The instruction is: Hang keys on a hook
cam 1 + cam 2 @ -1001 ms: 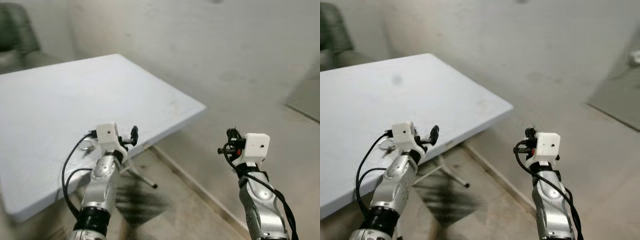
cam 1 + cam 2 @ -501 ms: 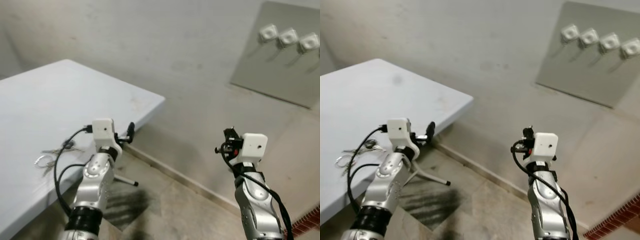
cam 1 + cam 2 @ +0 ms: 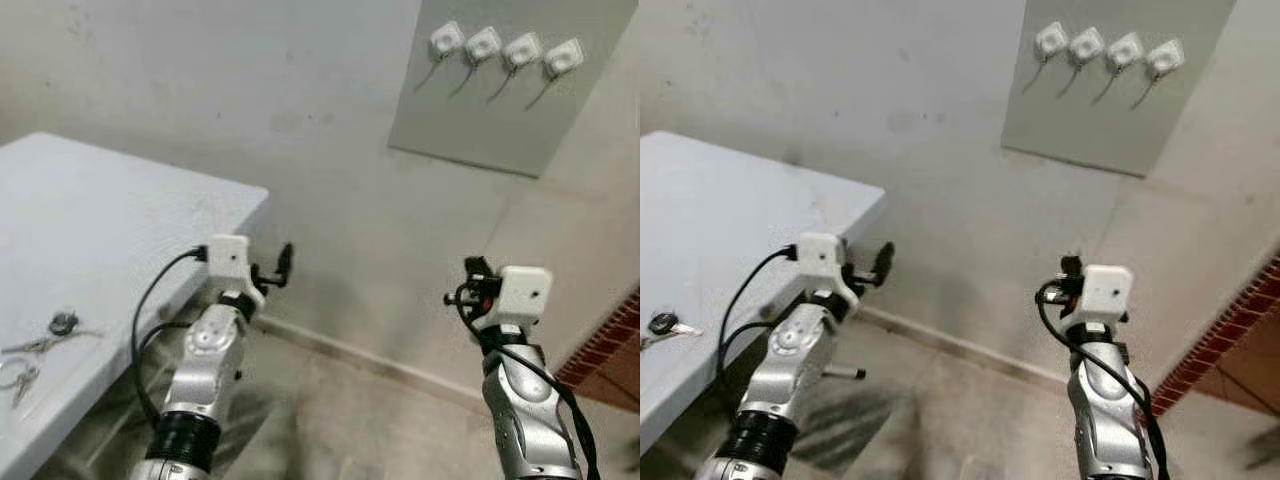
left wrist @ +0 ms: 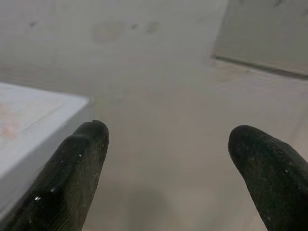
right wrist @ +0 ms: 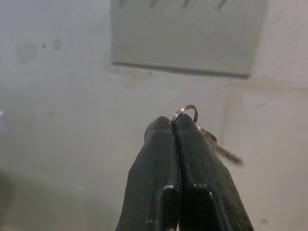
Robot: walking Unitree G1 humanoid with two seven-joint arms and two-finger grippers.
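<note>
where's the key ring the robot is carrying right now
The key ring is pinched at the tips of the right pincer, held up in front of the wall, below the grey board with four white hooks; more keys lie on the table.

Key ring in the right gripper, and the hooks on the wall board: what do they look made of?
The key ring pinched in the right gripper looks like thin bright metal: a silvery loop with a shine. The four hooks seem to be white plastic bases, smooth and matte, each with a thin grey prong, probably metal, though too small to tell. Their board looks flat, grey and matte.
</note>
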